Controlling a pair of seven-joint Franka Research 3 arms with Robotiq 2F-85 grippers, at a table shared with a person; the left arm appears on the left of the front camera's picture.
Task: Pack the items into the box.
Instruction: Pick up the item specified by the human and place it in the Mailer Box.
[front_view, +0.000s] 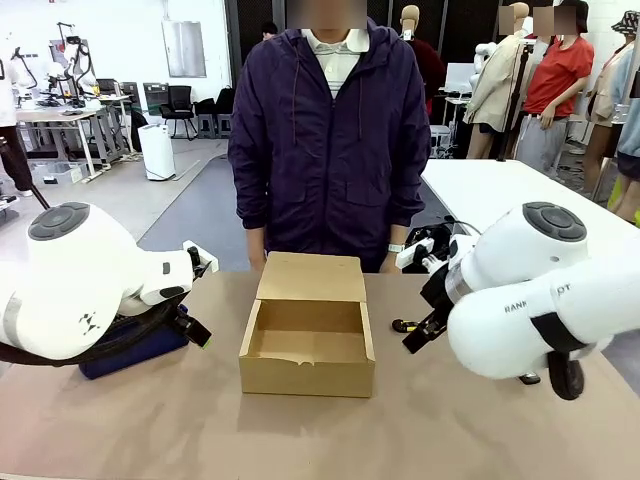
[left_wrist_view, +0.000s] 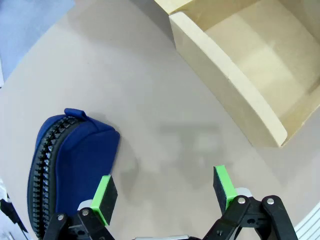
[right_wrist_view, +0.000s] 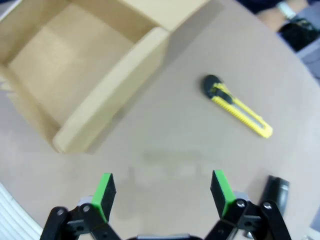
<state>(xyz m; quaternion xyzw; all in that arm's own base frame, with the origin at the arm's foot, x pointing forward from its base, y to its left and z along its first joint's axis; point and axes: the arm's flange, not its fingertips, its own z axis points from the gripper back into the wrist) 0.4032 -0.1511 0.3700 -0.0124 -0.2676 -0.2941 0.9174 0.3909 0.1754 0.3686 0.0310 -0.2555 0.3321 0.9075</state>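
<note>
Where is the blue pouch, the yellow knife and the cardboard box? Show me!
blue pouch (left_wrist_view: 82, 155), left wrist view, on its fabric side next to the zipper.
yellow knife (right_wrist_view: 241, 112), right wrist view, on the middle of its yellow body.
cardboard box (front_view: 305, 377), front view, on its near outer wall.

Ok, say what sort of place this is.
Probably a robotics lab: a white left robot arm and white right robot arm flank a brown cardboard box, with equipment-laden workbenches and black office chairs behind.

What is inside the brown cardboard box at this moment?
Only its bare cardboard floor shows inside the box; no item is seen there. The near wall hides a strip of floor in the front view. The pouch and the knife lie on the table outside.
</note>
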